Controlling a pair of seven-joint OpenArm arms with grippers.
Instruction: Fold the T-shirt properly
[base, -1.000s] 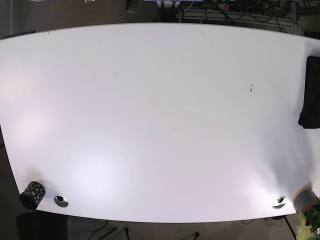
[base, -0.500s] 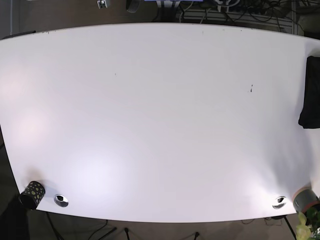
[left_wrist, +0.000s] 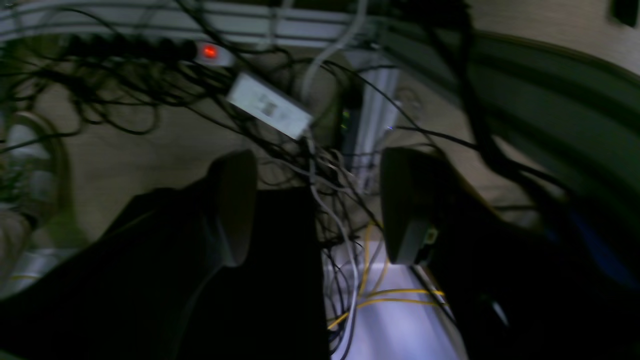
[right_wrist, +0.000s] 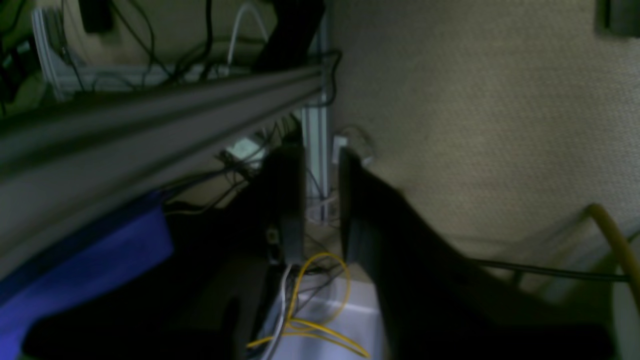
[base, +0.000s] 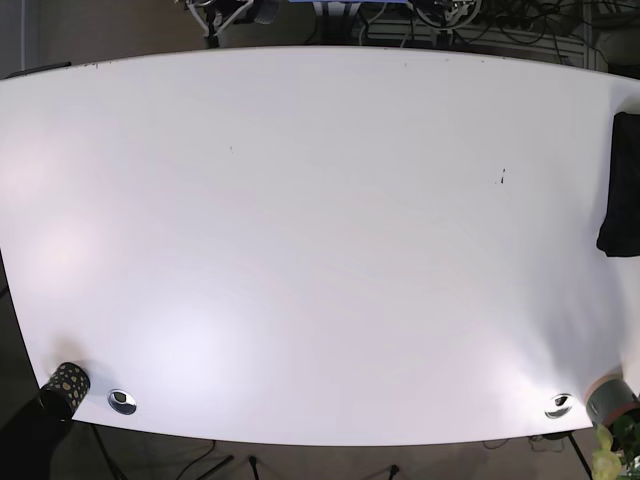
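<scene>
1. No readable writing anywhere; the label on the white adapter (left_wrist: 270, 106) is blurred.
2. T-shirt (base: 624, 185): a dark folded bundle at the white table (base: 320, 250)'s right edge, long axis running along that edge.
3. Left gripper (left_wrist: 317, 205) is partly open over floor cables.
4. Right gripper (right_wrist: 321, 205) shows a narrow gap, holding nothing.

left gripper (left_wrist: 315, 205) partly open, right gripper (right_wrist: 320, 200) narrowly parted (empty)
</scene>
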